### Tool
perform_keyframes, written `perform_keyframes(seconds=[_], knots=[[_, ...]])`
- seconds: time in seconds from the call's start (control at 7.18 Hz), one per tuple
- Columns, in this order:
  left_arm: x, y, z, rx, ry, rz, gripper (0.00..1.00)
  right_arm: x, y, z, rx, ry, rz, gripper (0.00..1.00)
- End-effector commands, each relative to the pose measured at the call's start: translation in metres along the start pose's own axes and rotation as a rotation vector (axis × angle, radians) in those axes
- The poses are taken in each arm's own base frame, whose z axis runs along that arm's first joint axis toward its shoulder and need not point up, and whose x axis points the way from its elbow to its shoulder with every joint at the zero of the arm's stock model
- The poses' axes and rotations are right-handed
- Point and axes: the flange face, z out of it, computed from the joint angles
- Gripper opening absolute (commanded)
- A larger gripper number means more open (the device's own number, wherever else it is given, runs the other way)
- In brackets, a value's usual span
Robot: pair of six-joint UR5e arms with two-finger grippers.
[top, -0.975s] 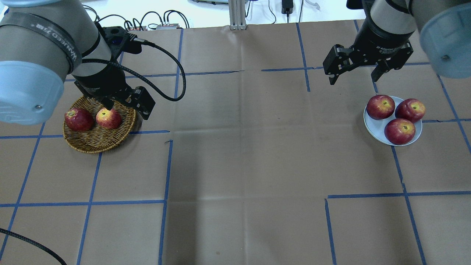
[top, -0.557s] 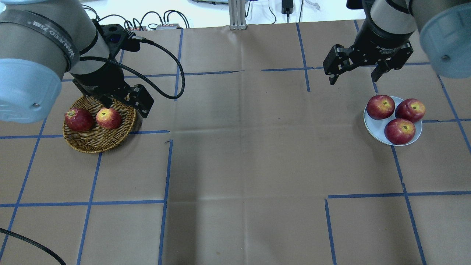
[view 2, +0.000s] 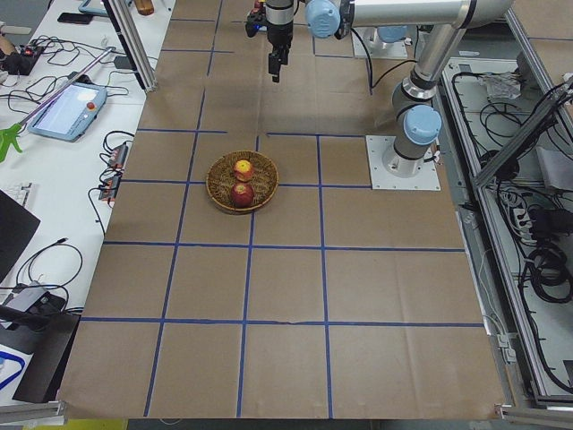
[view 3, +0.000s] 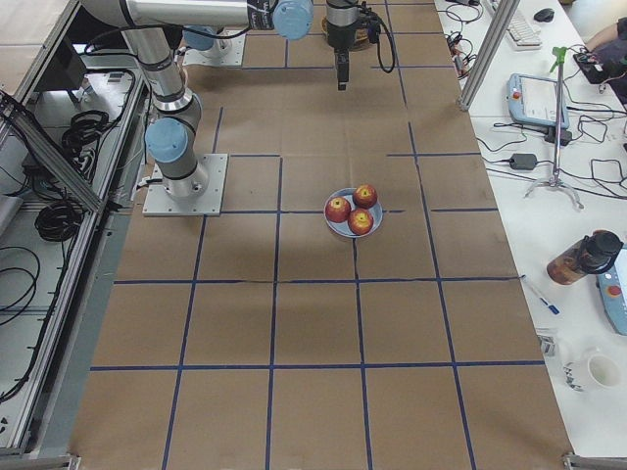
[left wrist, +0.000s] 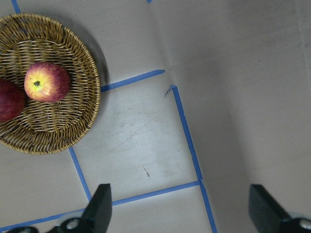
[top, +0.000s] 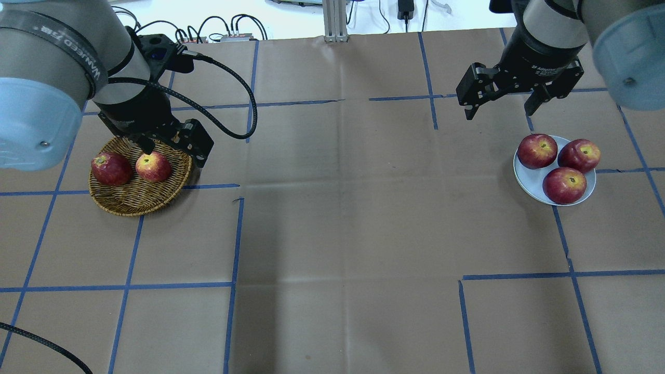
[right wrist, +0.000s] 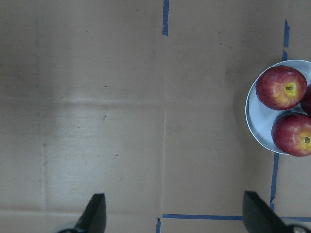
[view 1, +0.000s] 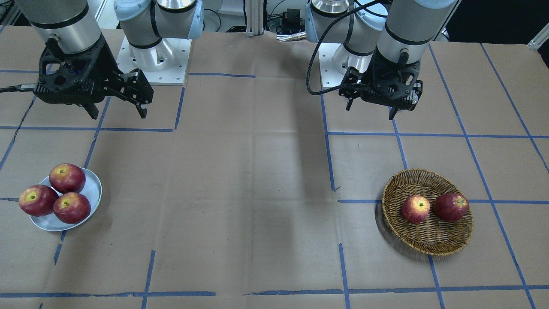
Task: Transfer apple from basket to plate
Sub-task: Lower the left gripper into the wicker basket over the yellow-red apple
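Observation:
The apple (top: 153, 167), light red with yellow streaks, lies in the brown wicker basket (top: 140, 208) beside a darker red apple (top: 110, 169). It also shows in the front view (view 1: 415, 209) and the left wrist view (left wrist: 47, 81). My left gripper (top: 171, 148) is open and empty, raised above the table off the basket's robot-side edge (view 1: 371, 110). The silvery plate (top: 530, 182) at the right holds three red apples. My right gripper (top: 500, 113) is open and empty, raised behind the plate's left side (view 1: 119, 115).
Brown paper with blue tape lines covers the table. The left arm's black cable (top: 244, 93) loops over the table behind the basket. An aluminium post (top: 335, 21) and wires stand at the far edge. The arm bases (view 1: 152, 64) are bolted on at the robot's side.
My left gripper has drifted slightly left, toward the basket, still open. The apples, basket, plate and right arm have not moved.

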Motion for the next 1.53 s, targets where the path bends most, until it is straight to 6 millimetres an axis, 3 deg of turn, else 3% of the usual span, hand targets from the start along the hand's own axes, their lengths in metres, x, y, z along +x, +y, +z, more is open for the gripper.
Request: perform_keyframes(seconds=[0.0, 0.56, 0.84, 0.98, 1.11, 1.39], knots=[[0.001, 0.0, 0.001, -0.008, 0.01, -0.008, 0.99, 0.0, 0.0, 0.0, 0.001, 0.0, -0.002, 1.0], [-0.009, -0.012, 0.005, 0.092, -0.024, -0.013, 0.99, 0.0, 0.0, 0.0, -0.001, 0.0, 0.0, 1.0], [-0.018, -0.013, 0.016, 0.045, -0.006, -0.046, 0.99, 0.0, 0.0, 0.0, -0.001, 0.0, 0.0, 1.0], [-0.053, -0.018, 0.031, 0.02, 0.009, -0.089, 0.99, 0.0, 0.0, 0.0, -0.001, 0.0, 0.0, 1.0], [-0.101, -0.024, 0.054, -0.008, 0.033, -0.057, 0.99, 0.0, 0.0, 0.0, -0.001, 0.0, 0.0, 1.0], [-0.163, -0.038, 0.1, -0.011, 0.069, 0.032, 0.99, 0.0, 0.0, 0.0, -0.001, 0.0, -0.002, 1.0]])
